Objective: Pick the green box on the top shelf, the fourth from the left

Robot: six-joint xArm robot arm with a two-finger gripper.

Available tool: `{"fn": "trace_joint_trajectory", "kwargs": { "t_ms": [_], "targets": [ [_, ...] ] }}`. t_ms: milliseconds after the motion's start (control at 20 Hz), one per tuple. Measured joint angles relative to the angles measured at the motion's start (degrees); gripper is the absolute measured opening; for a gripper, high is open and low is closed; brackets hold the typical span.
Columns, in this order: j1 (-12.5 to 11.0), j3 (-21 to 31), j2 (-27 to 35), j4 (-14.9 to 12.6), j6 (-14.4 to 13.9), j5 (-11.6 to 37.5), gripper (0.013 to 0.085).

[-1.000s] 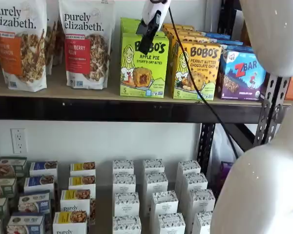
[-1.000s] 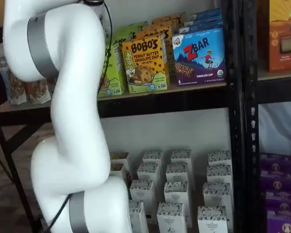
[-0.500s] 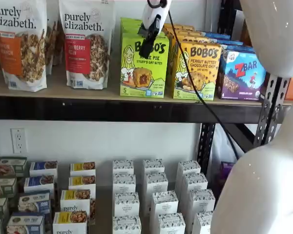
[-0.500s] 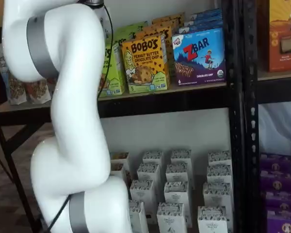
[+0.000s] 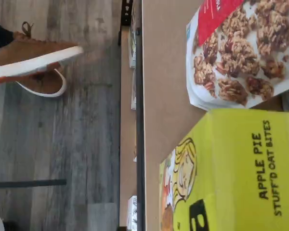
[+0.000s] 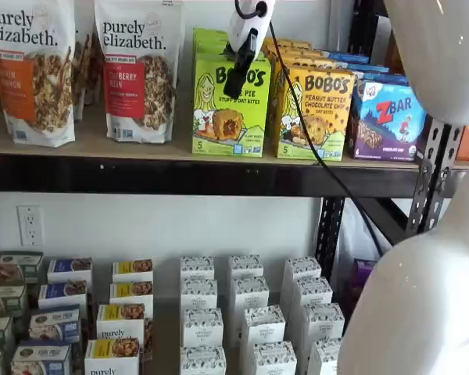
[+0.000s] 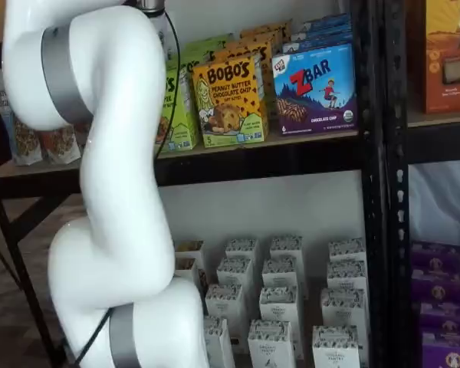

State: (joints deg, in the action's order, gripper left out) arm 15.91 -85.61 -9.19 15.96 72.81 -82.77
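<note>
The green box [image 6: 230,105], a lime-green Bobo's Apple Pie box, stands on the top shelf [image 6: 180,172] between a granola bag and the yellow-orange Bobo's box. In a shelf view my gripper [image 6: 234,74] hangs in front of the box's upper face, white body above, black fingers seen side-on with no gap showing. The wrist view shows the box's top [image 5: 241,168] close below, at the shelf board's front edge [image 5: 140,120]. In a shelf view the arm hides most of the green box [image 7: 180,107] and the gripper.
Purely Elizabeth granola bags [image 6: 137,70] stand left of the green box. The yellow-orange Bobo's box [image 6: 313,109] and the blue ZBar box [image 6: 387,121] stand to its right. Several small boxes [image 6: 242,320] fill the lower shelf. A shoe [image 5: 33,57] shows on the floor.
My gripper has moved a little lower in front of the green box's upper part. The boxes have not moved.
</note>
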Motion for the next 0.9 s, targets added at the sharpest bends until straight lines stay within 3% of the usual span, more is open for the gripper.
{"fn": "trace_joint_trajectory", "kwargs": {
  "t_ms": [100,700,900],
  "targets": [
    [-0.1,0.3,-0.1,0.3,0.1,0.2,0.0730],
    [-0.3,0.5,-0.2,1.1,0.4,0.4,0.0490],
    [-0.2,0.4,-0.1,0.7,0.3,0.2,0.0490]
  ]
}}
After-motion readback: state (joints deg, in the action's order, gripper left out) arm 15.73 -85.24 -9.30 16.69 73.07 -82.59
